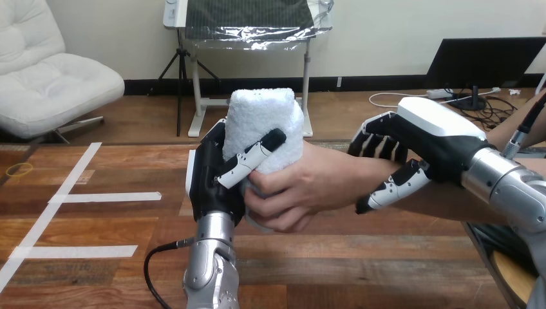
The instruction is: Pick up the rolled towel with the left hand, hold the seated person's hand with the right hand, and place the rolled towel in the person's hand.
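Left hand [214,180] and the person's hand [302,190] both grip the rolled towel [264,122]; right hand [438,145] is opening around the person's forearm [353,172].

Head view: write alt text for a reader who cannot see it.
The left robot hand holds a white rolled towel upright above the wooden table, while the person's hand, reaching in from the right, is curled round the towel's lower part. The right robot hand is opening around the person's forearm, fingers over it and thumb under.
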Controlling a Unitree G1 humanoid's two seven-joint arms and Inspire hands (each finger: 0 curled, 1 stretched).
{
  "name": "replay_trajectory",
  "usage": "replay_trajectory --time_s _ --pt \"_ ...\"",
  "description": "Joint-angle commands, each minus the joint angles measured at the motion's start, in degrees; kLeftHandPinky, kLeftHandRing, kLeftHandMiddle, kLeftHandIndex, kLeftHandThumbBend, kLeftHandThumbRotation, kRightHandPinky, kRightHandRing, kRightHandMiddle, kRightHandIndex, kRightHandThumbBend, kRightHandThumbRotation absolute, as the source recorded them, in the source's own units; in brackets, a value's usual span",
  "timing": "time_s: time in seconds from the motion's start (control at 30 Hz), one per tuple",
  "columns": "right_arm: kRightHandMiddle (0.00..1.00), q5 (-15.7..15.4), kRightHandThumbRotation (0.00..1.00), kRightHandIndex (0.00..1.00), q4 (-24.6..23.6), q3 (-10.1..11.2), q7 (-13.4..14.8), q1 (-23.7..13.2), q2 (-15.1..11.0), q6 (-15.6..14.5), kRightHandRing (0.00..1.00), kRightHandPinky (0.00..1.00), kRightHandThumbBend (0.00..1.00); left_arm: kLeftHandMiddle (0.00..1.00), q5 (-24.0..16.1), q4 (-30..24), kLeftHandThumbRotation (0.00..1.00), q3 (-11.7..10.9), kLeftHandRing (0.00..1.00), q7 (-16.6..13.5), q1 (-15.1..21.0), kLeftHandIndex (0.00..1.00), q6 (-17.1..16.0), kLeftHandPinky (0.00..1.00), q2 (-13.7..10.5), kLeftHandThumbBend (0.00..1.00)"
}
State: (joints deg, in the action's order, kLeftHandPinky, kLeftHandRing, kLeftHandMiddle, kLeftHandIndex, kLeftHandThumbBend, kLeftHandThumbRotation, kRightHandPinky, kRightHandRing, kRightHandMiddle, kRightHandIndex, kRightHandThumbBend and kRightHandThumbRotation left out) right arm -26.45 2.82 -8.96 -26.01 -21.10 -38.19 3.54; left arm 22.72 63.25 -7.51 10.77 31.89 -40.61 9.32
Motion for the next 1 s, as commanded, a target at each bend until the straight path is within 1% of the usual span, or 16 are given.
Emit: replay_trajectory --time_s 0.0,0.03,0.07,0.17,0.23,0.33,0.37,0.4,0.5,0.6,0.63,0.67,0.7,0.77,0.83,0.97 --pt "0.71 0.9 0.35 0.74 -0.85 -0.13 0.07 -1.36 0.63 1.39 0.67 0.5 0.9 0.46 -2.46 -5.24 0.18 4.93 0.41 3.45 16.22 0.48 -1.13 0.35 15.72 0.73" --pt "0.71 1.37 0.36 0.75 -0.95 0.16 0.07 -1.12 0.67 1.65 0.67 0.5 0.89 0.48 -4.14 -5.08 0.21 5.69 0.42 2.34 16.04 0.49 -1.29 0.35 14.85 0.73" --pt "0.72 1.68 0.38 0.75 -0.98 0.35 0.09 -0.97 0.7 1.85 0.67 0.5 0.89 0.52 -5.21 -5.01 0.32 6.2 0.47 1.63 15.92 0.52 -1.34 0.38 14.3 0.73" --pt "0.72 2.23 0.42 0.76 -1.25 0.7 -0.31 -0.57 0.5 1.96 0.67 0.5 0.89 0.58 -8.36 -4.98 0.43 7.58 0.52 -0.69 15.45 0.56 -1.46 0.42 12.59 0.74" --pt "0.73 2.56 0.45 0.76 -1.6 0.91 -0.76 -0.23 0.31 1.68 0.68 0.5 0.89 0.61 -9.36 -5.24 0.51 7.98 0.56 -1.22 14.96 0.58 -1.33 0.46 11.69 0.76" --pt "0.75 3.18 0.53 0.78 -2.14 1.28 -1.19 0.34 0.07 1.39 0.7 0.52 0.9 0.67 -9.99 -5.72 0.61 8.11 0.64 -1.32 14.24 0.63 -1.26 0.59 10.78 0.77" --pt "0.76 3.39 0.57 0.79 -2.29 1.39 -1.21 0.51 0.0 1.43 0.71 0.53 0.91 0.71 -10.35 -5.81 0.67 8.13 0.68 -1.53 14.06 0.66 -1.38 0.66 10.56 0.76" --pt "0.76 3.54 0.59 0.79 -2.38 1.46 -1.23 0.63 -0.05 1.46 0.71 0.53 0.92 0.72 -10.61 -5.87 0.69 8.16 0.7 -1.7 13.93 0.67 -1.46 0.69 10.42 0.76" --pt "0.77 4.09 0.64 0.8 -2.52 1.76 -1.04 1.09 -0.3 2.55 0.72 0.54 0.94 0.76 -10.23 -6.74 0.75 8.02 0.75 -0.82 13.24 0.71 -0.39 0.78 9.66 0.75" --pt "0.78 4.46 0.69 0.81 -2.99 1.97 -1.36 1.47 -0.47 2.25 0.73 0.54 0.96 0.79 -10.55 -6.95 0.81 7.84 0.81 -0.84 12.81 0.74 -0.64 0.88 9.21 0.75" --pt "0.78 4.79 0.69 0.81 -2.85 2.2 -1.15 1.82 -0.58 2.97 0.73 0.54 0.96 0.79 -10.61 -7.1 0.81 7.78 0.81 -0.56 12.5 0.74 -0.7 0.88 8.62 0.75" --pt "0.79 5.01 0.72 0.81 -2.71 2.37 -0.98 2.06 -0.66 3.54 0.74 0.55 0.98 0.82 -10.65 -7.21 0.86 7.74 0.84 -0.35 12.28 0.77 -0.7 0.92 8.22 0.75" --pt "0.79 5.17 0.74 0.82 -2.61 2.49 -0.86 2.23 -0.71 3.95 0.74 0.55 0.98 0.83 -10.71 -7.3 0.87 7.7 0.85 -0.23 12.13 0.78 -0.69 0.94 7.97 0.75" --pt "0.79 5.3 0.76 0.82 -3.35 2.76 -1.19 2.7 -0.84 3.45 0.75 0.55 0.99 0.85 -12.01 -7.6 0.91 8.05 0.87 -0.8 11.47 0.8 -0.99 0.96 6.73 0.74" --pt "0.8 5.37 0.78 0.82 -3.68 2.88 -1.35 2.9 -0.91 3.23 0.76 0.56 0.99 0.86 -12.7 -7.78 0.94 8.14 0.89 -1.1 11.17 0.82 -1.08 0.97 6.29 0.73" --pt "0.81 7.14 0.81 0.83 -4.17 3.73 -1.51 3.91 -0.97 4.16 0.78 0.57 1.0 0.89 -12.81 -9.21 0.98 7.71 0.92 -0.9 9.77 0.86 -0.1 0.99 4.91 0.76"
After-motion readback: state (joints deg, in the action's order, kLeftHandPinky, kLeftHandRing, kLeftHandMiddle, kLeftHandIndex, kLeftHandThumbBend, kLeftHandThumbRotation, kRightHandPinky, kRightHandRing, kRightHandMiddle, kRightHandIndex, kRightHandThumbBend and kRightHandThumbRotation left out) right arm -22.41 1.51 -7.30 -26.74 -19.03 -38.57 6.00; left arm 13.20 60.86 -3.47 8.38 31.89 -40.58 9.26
